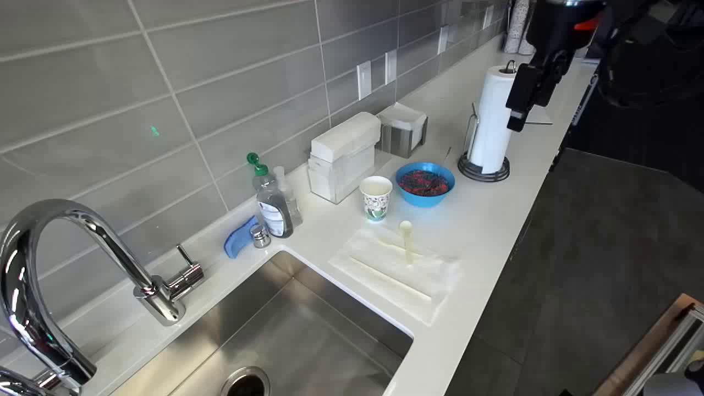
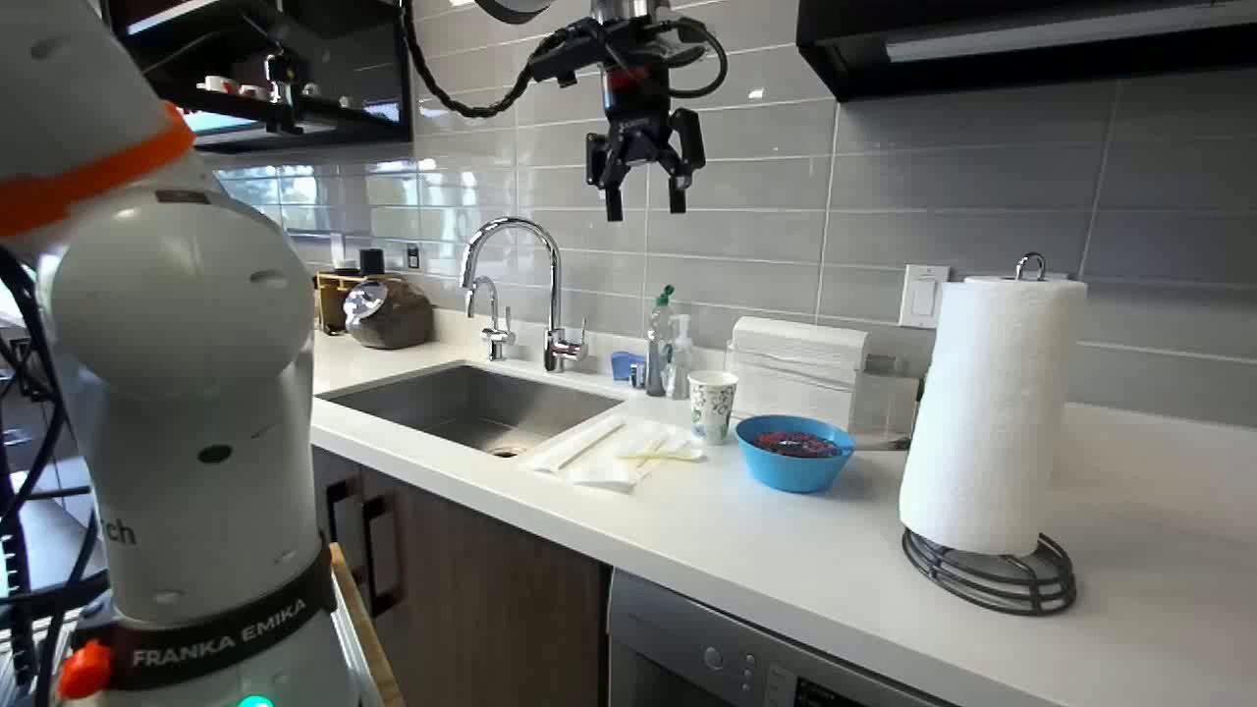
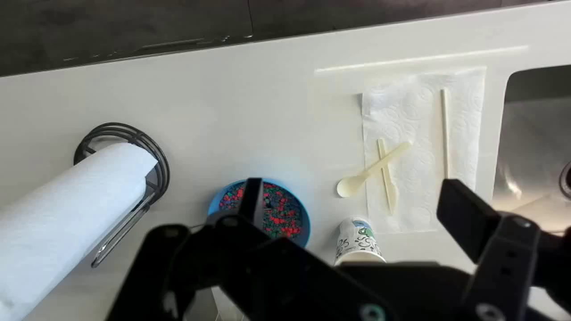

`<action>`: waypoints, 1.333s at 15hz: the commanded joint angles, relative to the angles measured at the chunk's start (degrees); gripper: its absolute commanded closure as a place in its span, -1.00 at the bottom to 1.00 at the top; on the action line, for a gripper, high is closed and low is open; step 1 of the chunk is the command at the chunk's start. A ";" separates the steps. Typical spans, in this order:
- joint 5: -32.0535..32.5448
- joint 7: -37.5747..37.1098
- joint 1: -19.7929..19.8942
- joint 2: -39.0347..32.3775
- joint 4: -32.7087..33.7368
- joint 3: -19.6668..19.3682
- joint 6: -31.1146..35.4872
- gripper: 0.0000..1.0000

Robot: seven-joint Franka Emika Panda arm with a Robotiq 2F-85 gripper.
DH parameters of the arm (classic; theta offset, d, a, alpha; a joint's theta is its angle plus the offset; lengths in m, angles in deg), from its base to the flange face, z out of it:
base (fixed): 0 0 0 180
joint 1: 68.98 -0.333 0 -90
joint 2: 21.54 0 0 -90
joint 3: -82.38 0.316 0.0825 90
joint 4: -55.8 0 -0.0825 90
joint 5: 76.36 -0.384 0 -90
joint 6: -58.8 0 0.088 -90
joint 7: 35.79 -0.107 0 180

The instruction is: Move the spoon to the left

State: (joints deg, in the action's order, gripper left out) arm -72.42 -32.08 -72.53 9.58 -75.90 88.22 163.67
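Note:
A pale cream spoon lies across a thin cream knife on a white paper towel sheet. Its bowl sticks out past the sheet's edge onto the counter. The spoon also shows in both exterior views. My gripper is open and empty. In an exterior view, the gripper hangs high above the counter, fingers pointing down. It also shows in an exterior view at the upper right. Nothing is between the fingers; the spoon is well below them.
A blue bowl of red and dark bits and a patterned paper cup stand near the spoon. A thin stick lies on the sheet. A paper towel roll, napkin holders, soap bottles and a sink are around.

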 commanded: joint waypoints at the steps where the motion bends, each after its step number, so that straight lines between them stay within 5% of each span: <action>1: 0.31 -0.30 -0.69 -0.08 0.11 -0.53 -0.13 -1.00; 6: 0.31 -0.30 -0.69 -0.08 0.11 -0.53 -0.13 -1.00; 9: -0.39 -3.29 -0.29 -2.60 -1.26 -0.21 7.45 -1.00; 16: -5.14 -22.94 1.89 -10.98 -6.00 1.00 22.10 -1.00; 20: -3.65 -38.26 1.94 -16.14 -9.70 5.17 27.67 -1.00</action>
State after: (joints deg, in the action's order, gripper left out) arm -76.64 -60.11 -71.07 -3.33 -82.82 89.65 186.48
